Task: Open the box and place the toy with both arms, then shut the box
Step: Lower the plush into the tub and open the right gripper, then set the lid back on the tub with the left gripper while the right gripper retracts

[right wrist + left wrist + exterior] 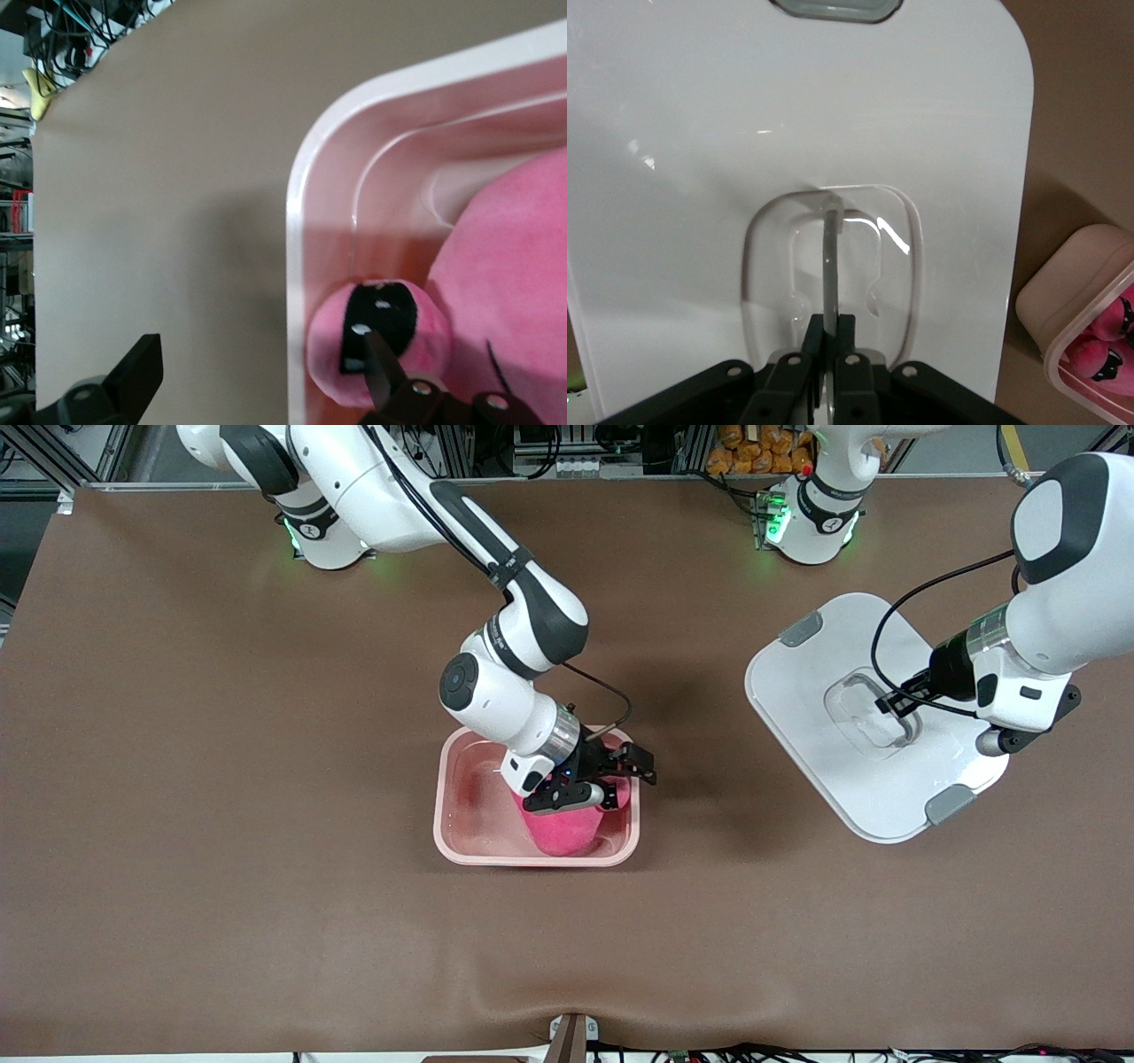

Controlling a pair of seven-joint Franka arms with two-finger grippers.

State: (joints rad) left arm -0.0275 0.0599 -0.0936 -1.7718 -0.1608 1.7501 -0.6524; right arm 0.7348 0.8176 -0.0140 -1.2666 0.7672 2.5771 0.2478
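— Where is the toy right now?

— The bright pink rounded plush toy point(562, 828) sits inside the rounded-rectangular translucent pale pink plastic tub point(461, 815), which stands open near the middle of the brown counter point(221, 779). The plush fills the end of the tub toward the left arm's end of the counter. In the right wrist view its small lighter pink head point(381, 341), with a dark patch on it, lies against the tub's wall near a rounded corner.

— And the right end effector?

— The right end effector point(620, 778) hangs over that same end of the tub, just above the plush. Its fingers stand wide apart with nothing between them: one fingertip point(379, 363) is over the plush's head, the other point(137, 367) is outside the tub's rim, over bare counter.

— What about the lid?

— The flat white lid point(824, 717) with its two grey side clips is off the tub, well apart from it, toward the left arm's end of the counter. One clip point(802, 629) is at the edge farther from the front camera, the other point(950, 804) at the nearer edge.

— Is the left arm doing anything with it?

— The left end effector point(895, 701) is down in the lid's recessed handle well point(766, 266), its fingers pinched together on the thin handle bar point(831, 266). The lid is lifted off the counter.
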